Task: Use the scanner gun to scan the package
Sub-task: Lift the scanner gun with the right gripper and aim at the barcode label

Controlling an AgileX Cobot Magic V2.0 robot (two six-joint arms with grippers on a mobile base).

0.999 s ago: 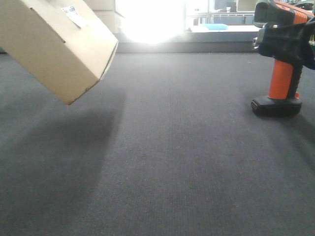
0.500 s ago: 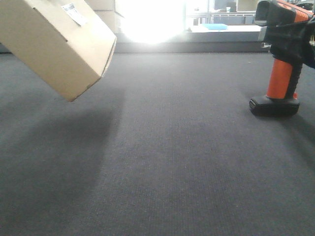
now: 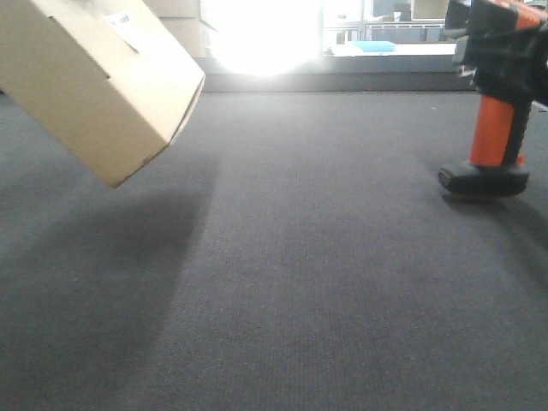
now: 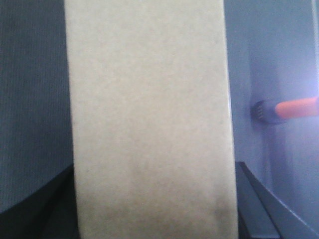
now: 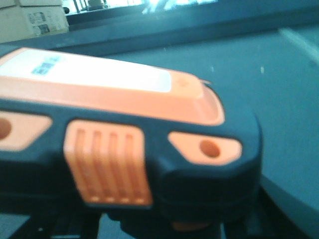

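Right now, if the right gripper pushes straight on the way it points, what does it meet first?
The scanner gun it holds fills that line. Past its head only grey mat shows, so likely the mat first, though depth is unclear.

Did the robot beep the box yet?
Probably not yet. Done: the package is lifted off the table and tilted, with its white label on the upper face. In hand: the scanner gun is upright far across on the other side, foot low near the table. Left: aim the scanner at the label and scan.
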